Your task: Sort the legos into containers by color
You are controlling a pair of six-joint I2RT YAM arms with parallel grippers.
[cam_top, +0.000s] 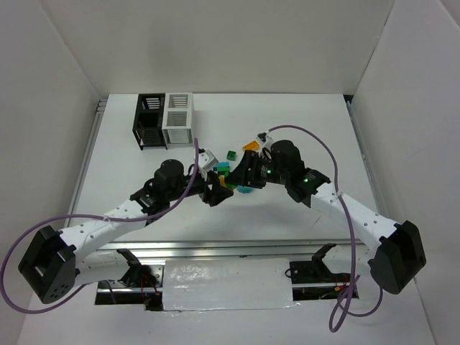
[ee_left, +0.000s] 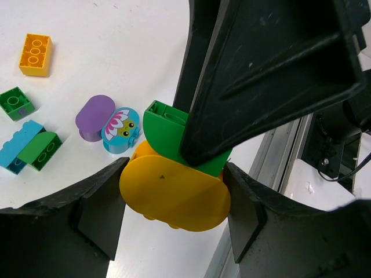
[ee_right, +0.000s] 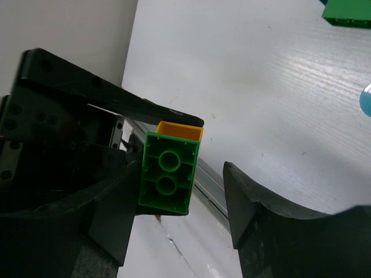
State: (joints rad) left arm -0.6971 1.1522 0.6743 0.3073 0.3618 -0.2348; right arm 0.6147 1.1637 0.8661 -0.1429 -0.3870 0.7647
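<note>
**Q:** What stands at the left of the table in the top view?
**A:** The black bin. The white bin touches it on the right. Both are upright near the far edge, well apart from the bricks.

**Q:** How does the left gripper stand?
**A:** It is fairly wide and clamped on the yellow brick, with a finger against each end, near mid-table.

**Q:** Which bricks lie loose?
**A:** In the left wrist view, roughly left to right:
- the small green brick;
- the teal-and-green pair, lying side by side;
- the orange brick, farthest up;
- the purple brick;
- the painted teal brick, touching the purple one.

All rest on the table, clear of both grippers.

**Q:** What sits against the yellow brick?
**A:** The green brick, touching it. Its hollow underside faces the right wrist camera, and the yellow brick shows just behind it.

**Q:** And the right gripper?
**A:** Its jaws are partly wide, on either side of the green brick. One finger lies against the brick. The other stands apart from it, with bare table showing in the gap. In the top view the two grippers meet tip to tip at mid-table.
</note>
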